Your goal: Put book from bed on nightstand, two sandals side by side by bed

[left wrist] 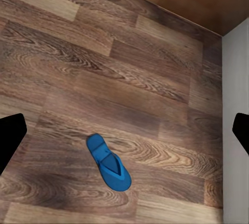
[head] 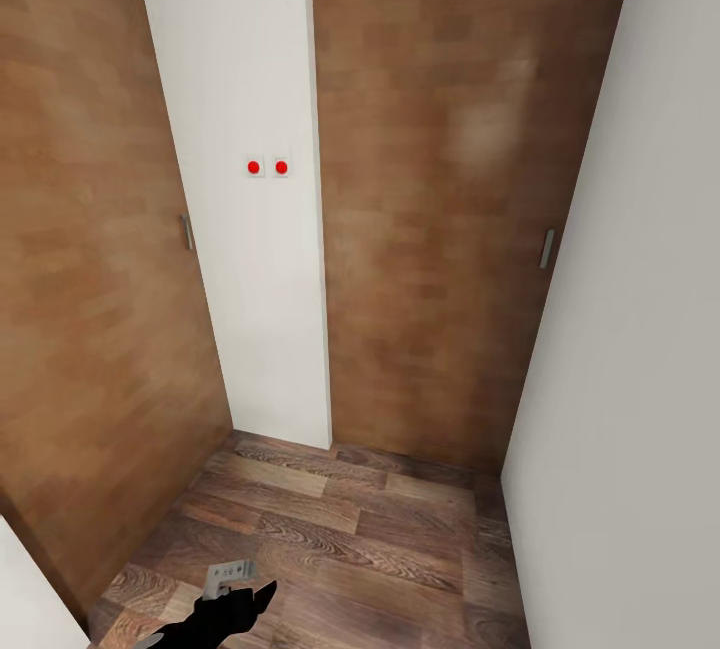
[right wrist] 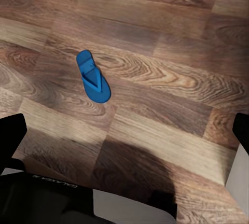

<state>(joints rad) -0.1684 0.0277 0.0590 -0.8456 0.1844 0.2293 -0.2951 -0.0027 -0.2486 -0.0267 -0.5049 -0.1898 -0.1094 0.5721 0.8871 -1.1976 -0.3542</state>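
We face a corner of wooden doors while a blue sandal [left wrist: 109, 163] lies on the plank floor [left wrist: 129, 79] below our claws.

The head view gives us a white wall panel [head: 240, 179] with two red dots [head: 267, 167] between brown doors [head: 440, 189], and a dark arm part [head: 225, 614] low over the floor. Both wrist views catch one sandal, sole down, lying alone on bare planks with open floor all around; a white wall [left wrist: 236, 130] runs near it. The left claw [left wrist: 124, 136] and right claw [right wrist: 124, 136] hang spread wide, pinching nothing.
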